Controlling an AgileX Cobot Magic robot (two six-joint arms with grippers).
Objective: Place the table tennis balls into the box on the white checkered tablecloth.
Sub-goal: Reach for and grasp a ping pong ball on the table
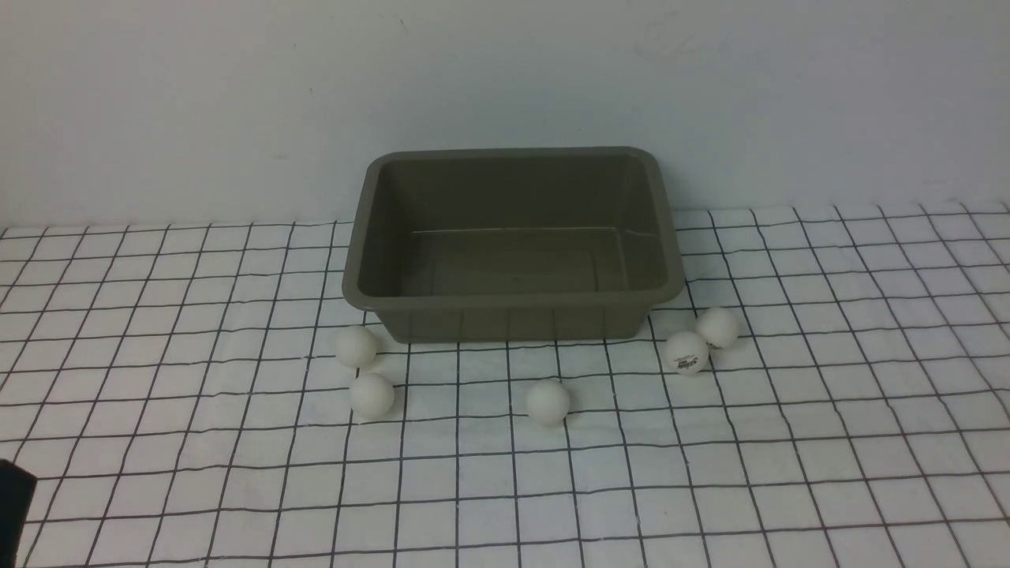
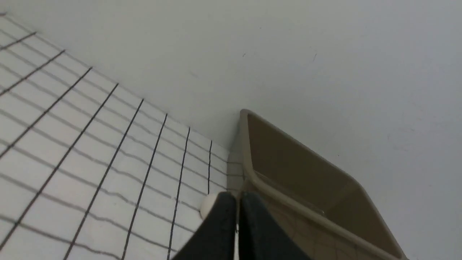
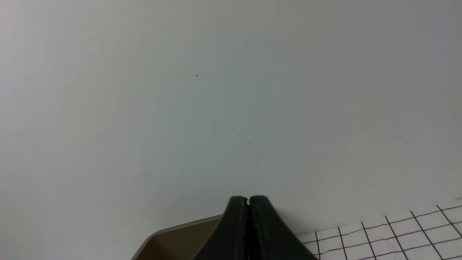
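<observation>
The olive-grey box (image 1: pixel 513 304) stands empty at the back middle of the white checkered tablecloth (image 1: pixel 197 473). Several table tennis balls lie in front of it: two at the left (image 1: pixel 356 346) (image 1: pixel 372 395), one in the middle (image 1: pixel 548 401), and a touching pair at the right (image 1: pixel 685 352) (image 1: pixel 717 326). In the left wrist view my left gripper (image 2: pixel 237 198) is shut and empty, with a ball (image 2: pixel 207 206) and the box (image 2: pixel 288 169) beyond it. My right gripper (image 3: pixel 248 199) is shut and empty, facing the wall above the box's corner (image 3: pixel 180 238).
A plain grey wall (image 1: pixel 505 79) rises right behind the box. A dark bit of the left arm (image 1: pixel 14 497) shows at the front view's lower left edge. The cloth is slightly wrinkled.
</observation>
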